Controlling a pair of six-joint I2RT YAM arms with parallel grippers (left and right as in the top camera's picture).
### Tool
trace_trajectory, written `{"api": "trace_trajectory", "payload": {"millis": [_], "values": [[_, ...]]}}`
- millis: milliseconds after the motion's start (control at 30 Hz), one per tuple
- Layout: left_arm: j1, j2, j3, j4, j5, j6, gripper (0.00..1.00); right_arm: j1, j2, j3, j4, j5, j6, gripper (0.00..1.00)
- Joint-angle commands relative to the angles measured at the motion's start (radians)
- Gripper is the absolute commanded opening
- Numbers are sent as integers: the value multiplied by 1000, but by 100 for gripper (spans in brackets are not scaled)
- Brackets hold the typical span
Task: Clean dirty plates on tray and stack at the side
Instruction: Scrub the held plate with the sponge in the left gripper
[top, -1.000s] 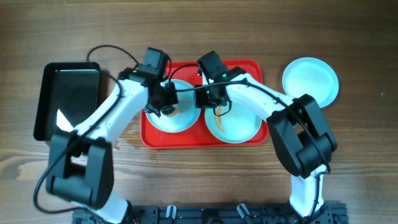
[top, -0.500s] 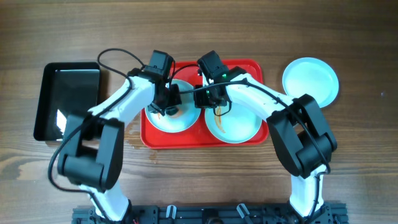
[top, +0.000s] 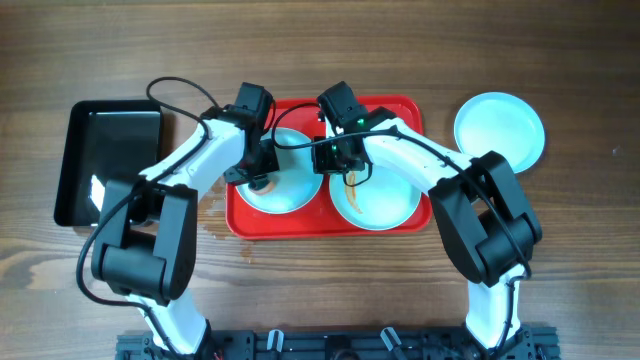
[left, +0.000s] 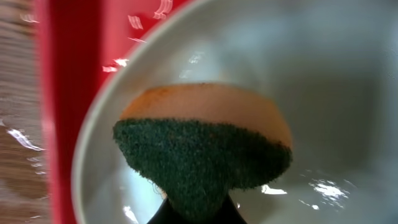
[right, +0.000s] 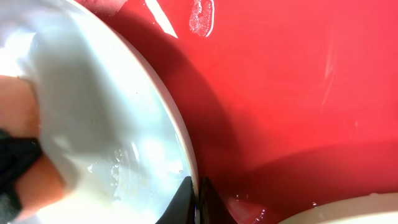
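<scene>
The red tray (top: 400, 110) holds two plates. My left gripper (top: 262, 178) is shut on an orange sponge with a dark green scrub face (left: 202, 143) and presses it onto the left plate (top: 295, 192), near that plate's left rim (left: 323, 74). My right gripper (top: 328, 160) is shut on the right rim of this same plate (right: 93, 112); its fingertips (right: 196, 199) pinch the edge over the red tray floor (right: 280, 93). The right plate (top: 385, 205) on the tray has orange-brown streaks. A third plate (top: 500, 130) lies on the table right of the tray.
A glossy black tray (top: 110, 160) sits on the wooden table left of the red tray. Wet spots (top: 210, 225) show on the table by the red tray's front left corner. The edge of the streaked plate shows in the right wrist view (right: 348, 211).
My left gripper has shifted slightly left across the left plate with the sponge, and its arm has swung. The right arm has not moved.
</scene>
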Motion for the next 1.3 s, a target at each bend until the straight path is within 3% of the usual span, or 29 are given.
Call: {"api": "trace_trajectory", "payload": {"millis": [0,233,567,1267], "values": [[40,45,-14,-29,-146,23,4,0,4,-22,-8,5,3,5],[26,-13,-10,-24,-104,23,4,0,4,-22,-6,6,3,4],[-39,-175,-7,34,80,23,4,0,4,-22,-5,6,3,4],[-46,75,-8,243,137,-11,4,0,4,-23,-7,5,3,4]]}}
